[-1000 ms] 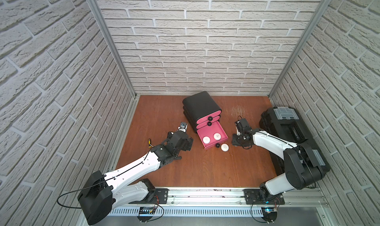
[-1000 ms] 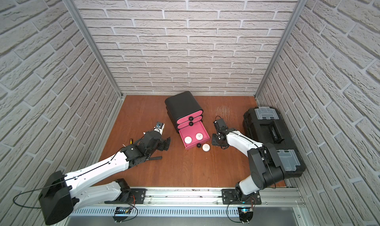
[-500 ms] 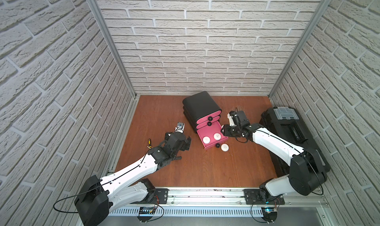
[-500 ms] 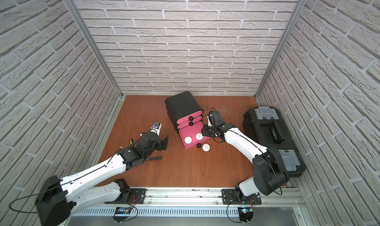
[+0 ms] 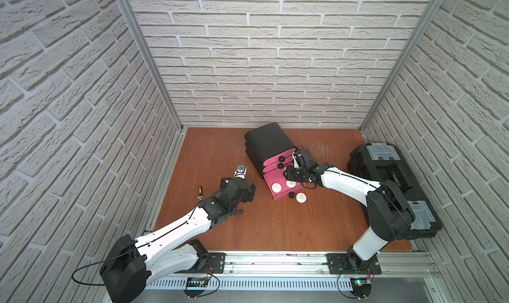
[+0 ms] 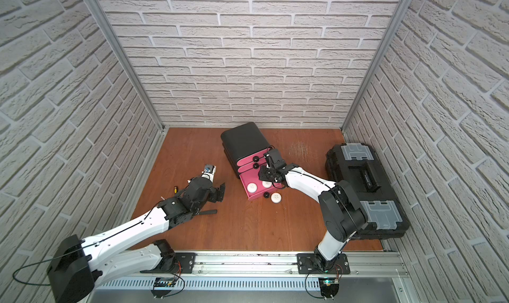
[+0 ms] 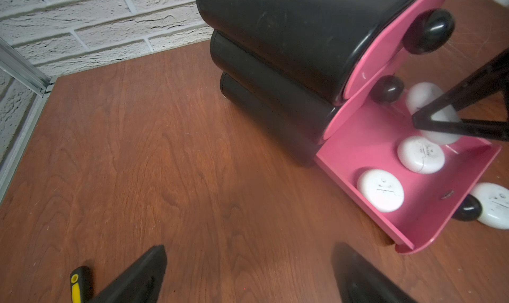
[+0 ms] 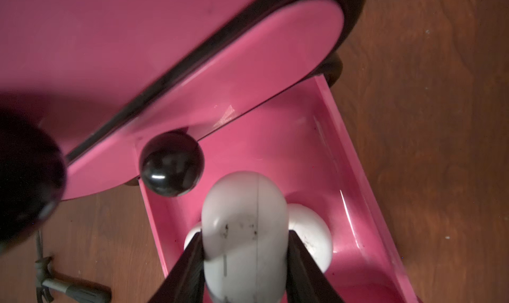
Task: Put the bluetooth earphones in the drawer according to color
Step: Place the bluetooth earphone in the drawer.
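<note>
right gripper [image 8: 245, 234] is clamping a white pebble-shaped plastic earphone case [image 8: 245, 205] between both fingers, jaws part-closed on it, and is hanging over the pulled-out bottom pink drawer [image 8: 303, 155] of the small rounded black plastic cabinet [image 5: 266, 142]. A second white case [image 8: 312, 232] is lying in the drawer directly beneath the held one; can't tell if they're touching. A third white case [image 7: 381, 190] is sitting in the same drawer, further from the right fingertips, near the drawer front. A fourth white case [image 5: 301, 197] is lying on the brown wooden table [image 5: 275, 227] just outside that front, beside its round black knob [image 7: 468, 209] and near the right gripper. The middle drawer's black knob [image 8: 172, 168] is sitting just beside the held case. left gripper [image 7: 248, 274] is hovering with fingers spread wide, holding nothing. It is well apart from the cabinet, with the open drawer ahead of its fingertips. A yellow-and-black tool handle [image 7: 77, 285] is lying on the table well apart from the left fingers. The grey-headed hammer [image 8: 66, 287] and large black toolbox [image 5: 385, 175] are lying clear of both grippers.
</note>
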Robot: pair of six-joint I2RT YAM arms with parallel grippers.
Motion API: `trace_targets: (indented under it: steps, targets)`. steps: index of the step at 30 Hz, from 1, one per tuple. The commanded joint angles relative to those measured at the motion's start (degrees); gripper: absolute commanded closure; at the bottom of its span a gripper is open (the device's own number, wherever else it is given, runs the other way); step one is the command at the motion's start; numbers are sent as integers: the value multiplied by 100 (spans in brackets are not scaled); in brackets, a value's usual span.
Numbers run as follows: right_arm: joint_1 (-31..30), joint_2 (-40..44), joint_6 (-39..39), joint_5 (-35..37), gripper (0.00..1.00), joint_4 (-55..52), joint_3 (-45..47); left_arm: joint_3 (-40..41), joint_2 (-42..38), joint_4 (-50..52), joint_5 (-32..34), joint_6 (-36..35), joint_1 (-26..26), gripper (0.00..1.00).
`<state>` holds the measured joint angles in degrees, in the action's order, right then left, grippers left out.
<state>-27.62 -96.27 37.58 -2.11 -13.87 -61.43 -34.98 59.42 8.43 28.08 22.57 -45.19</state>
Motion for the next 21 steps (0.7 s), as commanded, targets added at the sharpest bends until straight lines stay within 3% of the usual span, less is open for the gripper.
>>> trace_targets:
  steps: [1,10,21]
  targets:
    - [-38,-41,312,193,66,588,17,70,-36,-291,7,20,52,2]
    - [-81,-463,636,413,62,849,-156,97,-8,-359,-155,72,54,2]
    - [-81,-304,583,466,35,471,-334,89,29,-373,-182,55,48,2]
